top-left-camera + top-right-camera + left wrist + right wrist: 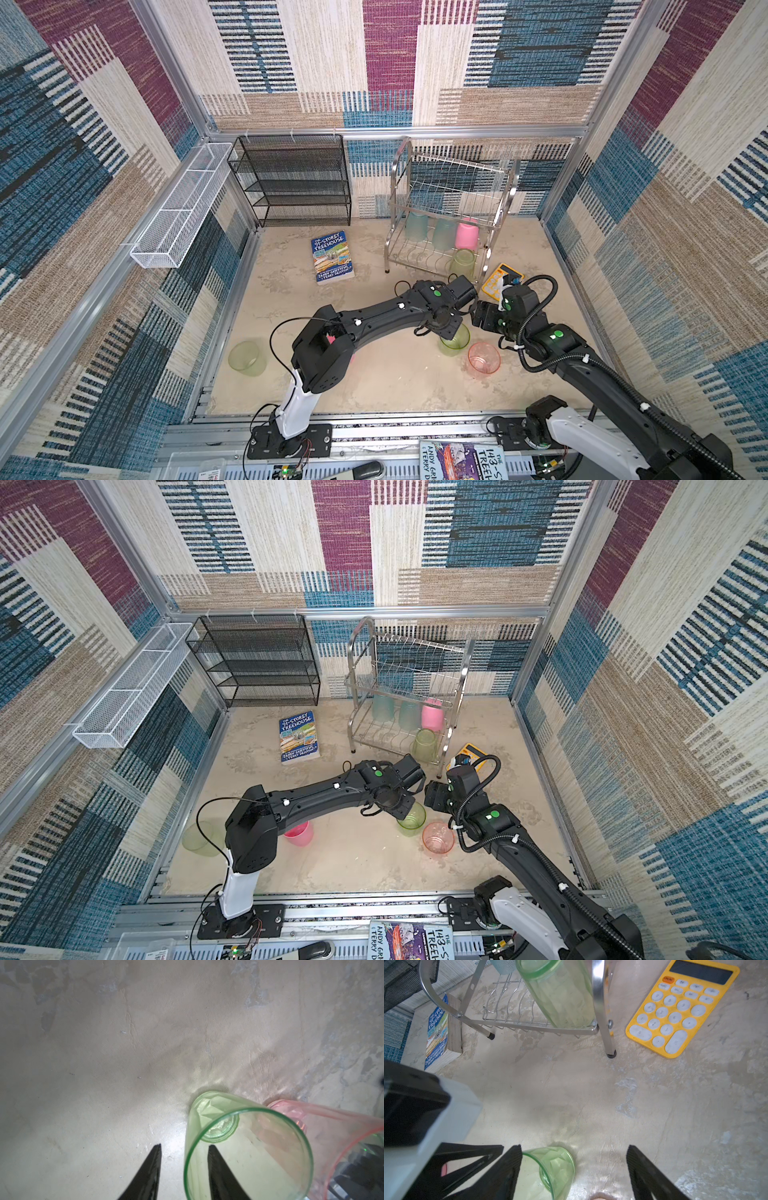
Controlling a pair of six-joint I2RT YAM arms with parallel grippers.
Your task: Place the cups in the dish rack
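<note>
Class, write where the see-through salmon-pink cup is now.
In both top views the salmon-pink cup stands mouth-up on the table, right of centre, close beside the yellow-green cup under the left arm and nearer the camera than the dish rack.

Left arm (374, 316): stretched forward, wrist angled down.
Left gripper (184, 1146): jaws narrowly apart.
Right arm (582, 361): elbow bent, wrist low.
Right gripper (574, 1147): jaws spread wide.

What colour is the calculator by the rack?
Yellow, pale grey keys; calculator shows best in right wrist view.
</note>
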